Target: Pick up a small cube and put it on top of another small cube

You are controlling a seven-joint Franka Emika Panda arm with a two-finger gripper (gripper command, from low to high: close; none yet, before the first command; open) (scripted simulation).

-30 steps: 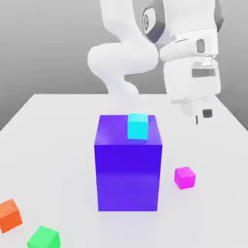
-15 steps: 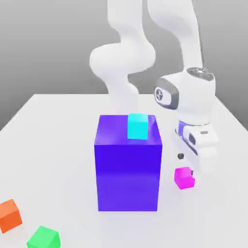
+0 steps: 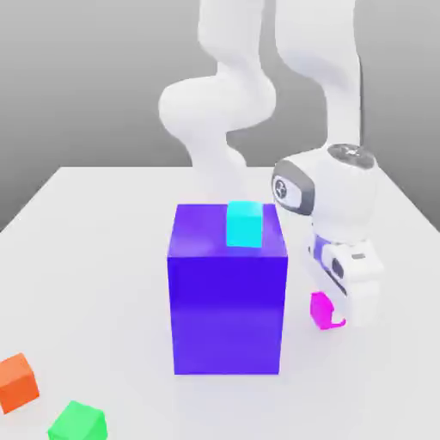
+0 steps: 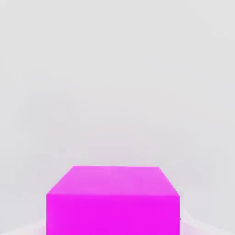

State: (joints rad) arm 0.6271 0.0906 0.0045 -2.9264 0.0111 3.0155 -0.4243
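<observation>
White table point(image 3: 94, 266) across lower frame, grey backdrop point(image 3: 77, 77) up top (plain enough); gripper point(image 3: 332, 314) pinches pink cube point(image 3: 321, 310), lower right.

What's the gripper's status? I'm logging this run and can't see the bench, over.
Gripper down at the magenta cube, closed on it. Magenta cube at the table. Cyan cube atop the big blue block, which stands beside the gripper.
</observation>
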